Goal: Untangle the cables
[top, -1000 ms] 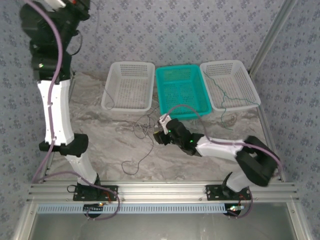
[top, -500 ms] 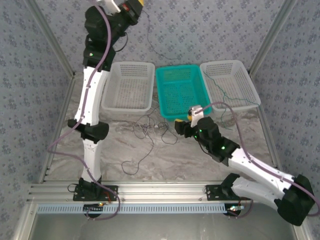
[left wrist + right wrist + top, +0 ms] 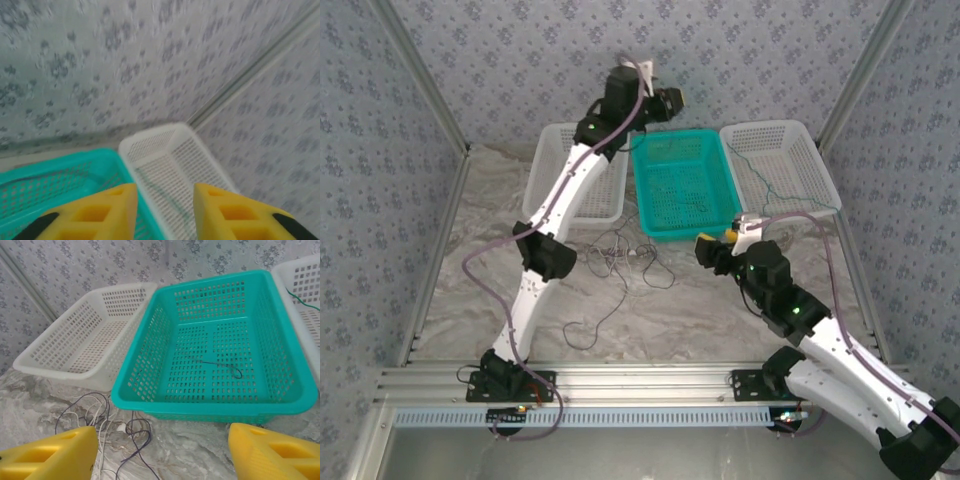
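Note:
A tangle of thin dark and whitish cables [image 3: 612,256] lies on the marble table in front of the baskets; it appears in the right wrist view as the loose cables [image 3: 102,416]. One dark cable [image 3: 222,367] lies on the floor of the teal basket [image 3: 135,375]. A green cable [image 3: 767,188] rests in the right white basket [image 3: 818,160]. My left gripper [image 3: 670,100] hangs over the teal basket's [image 3: 654,190] far edge, its jaws open and empty [image 3: 165,207]. My right gripper [image 3: 713,250] stands wide open [image 3: 162,455] near the teal basket's front right corner, to the right of the tangle.
A left white basket [image 3: 542,190] stands beside the teal one. Patterned walls close in the back and sides. A single loop of cable [image 3: 588,325] trails toward the table's near edge. The right white basket's rim [image 3: 150,137] lies ahead of the left fingers.
The left arm swung from the upper left to above the teal basket and its jaws opened, letting go of a dark cable. The right arm drew back from the tangle and opened wider.

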Robot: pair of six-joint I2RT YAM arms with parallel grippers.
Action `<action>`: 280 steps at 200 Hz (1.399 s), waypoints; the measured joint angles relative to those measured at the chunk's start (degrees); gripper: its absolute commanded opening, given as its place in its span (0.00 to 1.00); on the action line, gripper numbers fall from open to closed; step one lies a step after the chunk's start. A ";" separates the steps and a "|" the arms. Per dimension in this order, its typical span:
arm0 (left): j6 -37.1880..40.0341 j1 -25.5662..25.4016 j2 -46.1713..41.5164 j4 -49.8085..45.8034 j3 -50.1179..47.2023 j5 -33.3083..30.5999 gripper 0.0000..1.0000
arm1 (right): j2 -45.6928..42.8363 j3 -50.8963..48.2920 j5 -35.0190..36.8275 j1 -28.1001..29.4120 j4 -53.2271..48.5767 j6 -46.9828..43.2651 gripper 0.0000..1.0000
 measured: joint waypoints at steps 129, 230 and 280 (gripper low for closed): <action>13.44 -1.73 -23.85 -20.61 -14.10 -13.73 0.52 | 6.97 0.52 -5.88 -2.14 -2.47 0.66 0.80; 4.85 2.43 -74.79 2.19 -99.25 -14.73 0.65 | 29.55 10.34 -11.37 4.85 0.07 2.14 0.81; 1.86 2.45 -74.95 8.76 -117.18 -13.07 0.65 | 37.57 7.06 -9.35 8.00 7.28 -1.03 0.80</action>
